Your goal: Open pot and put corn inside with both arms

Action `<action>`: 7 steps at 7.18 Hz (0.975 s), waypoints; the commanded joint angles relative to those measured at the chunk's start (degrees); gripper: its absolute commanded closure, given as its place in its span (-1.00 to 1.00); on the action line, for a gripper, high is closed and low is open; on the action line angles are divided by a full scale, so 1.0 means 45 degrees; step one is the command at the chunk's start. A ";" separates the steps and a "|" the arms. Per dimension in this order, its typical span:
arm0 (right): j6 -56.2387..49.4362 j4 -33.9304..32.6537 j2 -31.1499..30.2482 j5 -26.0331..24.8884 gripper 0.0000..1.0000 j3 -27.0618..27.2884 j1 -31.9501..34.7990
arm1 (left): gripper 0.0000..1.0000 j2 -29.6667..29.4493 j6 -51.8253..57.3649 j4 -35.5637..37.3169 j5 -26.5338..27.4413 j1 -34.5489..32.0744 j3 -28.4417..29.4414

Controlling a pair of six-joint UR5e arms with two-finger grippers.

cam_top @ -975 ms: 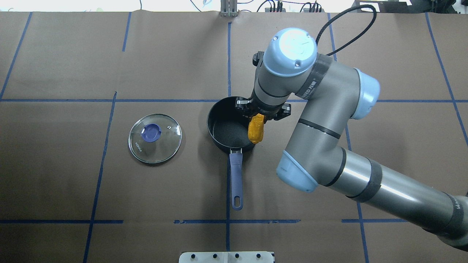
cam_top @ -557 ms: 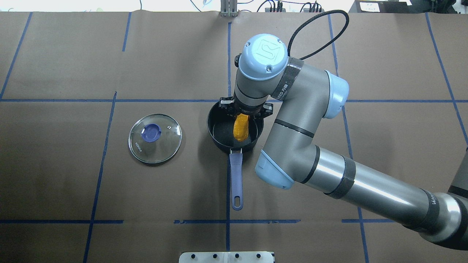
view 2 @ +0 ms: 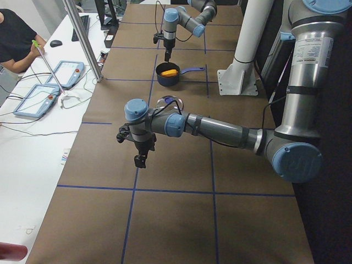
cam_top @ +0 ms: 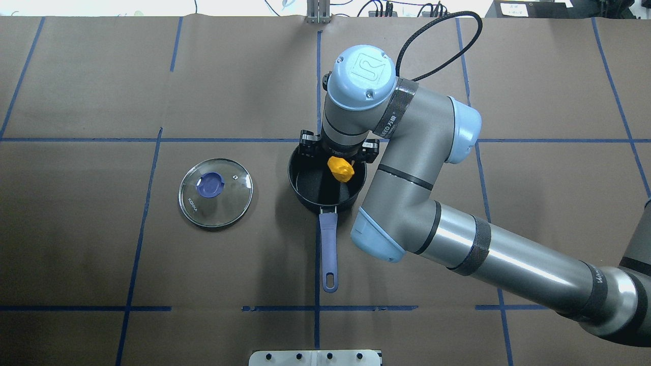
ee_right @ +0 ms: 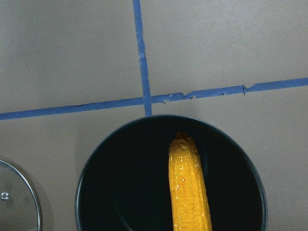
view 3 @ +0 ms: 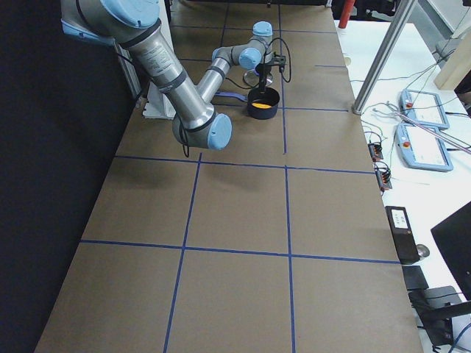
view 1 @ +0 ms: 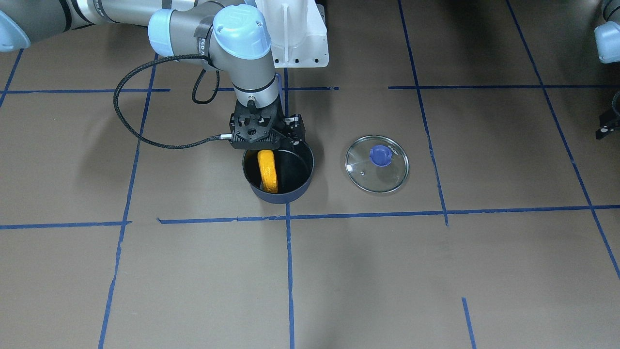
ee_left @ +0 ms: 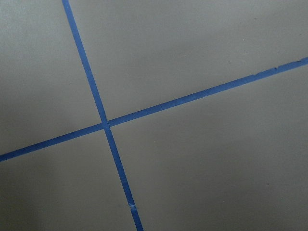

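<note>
Seen from across the table, the grey-silver right arm (view 1: 242,53) with pale blue joint caps and a looping black cable (view 1: 127,127) reaches down, and its black two-finger right gripper (view 1: 264,145) hangs just over the robot-side rim of the small dark navy pot (view 1: 279,198). The small orange-yellow bumpy corn cob (view 1: 268,170) is inside the pot, one end tucked under the gripper and the other near the wall on the operators' side. The gripper's body hides the fingers, but the jaws stand apart and do not clamp the cob. A round glass lid (view 1: 368,175) with a blue knob lies flat on the brown paper-covered table (view 1: 193,271), apart from the pot on the robot's left. Only a pale blue cap and part of the black gripper of the left arm (view 1: 611,41) show at the edge. From overhead, the pot's long lavender-blue handle (cam_top: 329,249) points toward the robot, and a short stub of the cob shows below the wrist. From the left end, the left arm stretches over the table and the left gripper (view 2: 141,160) hangs above a line of blue tape (view 2: 132,192), well apart from the pot; its jaws cannot be judged here. A person (view 2: 14,38) in a black top stands by the side bench. From the right end, orange shows inside the pot beneath the right gripper. The left wrist view holds only brown paper and crossing tape. The right wrist view looks into the black interior, where the cob runs up from the bottom edge, right of centre, with no fingers in frame.
</note>
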 commanded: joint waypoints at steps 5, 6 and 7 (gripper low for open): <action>-0.2824 -0.0039 -0.3294 0.1981 -0.99 0.2926 0.2899 | -1.00 0.0469 -0.0019 0.0016 -0.2154 -0.1337 0.0992; -0.4113 0.0038 -0.4173 0.2566 -0.99 0.3085 0.3680 | -1.00 0.0586 -0.0039 0.0092 -0.2129 -0.1571 0.1035; -0.5441 0.0020 -0.4877 0.2843 -0.99 0.3164 0.4404 | -1.00 0.0936 -0.0058 0.0035 -0.2167 -0.1902 0.1016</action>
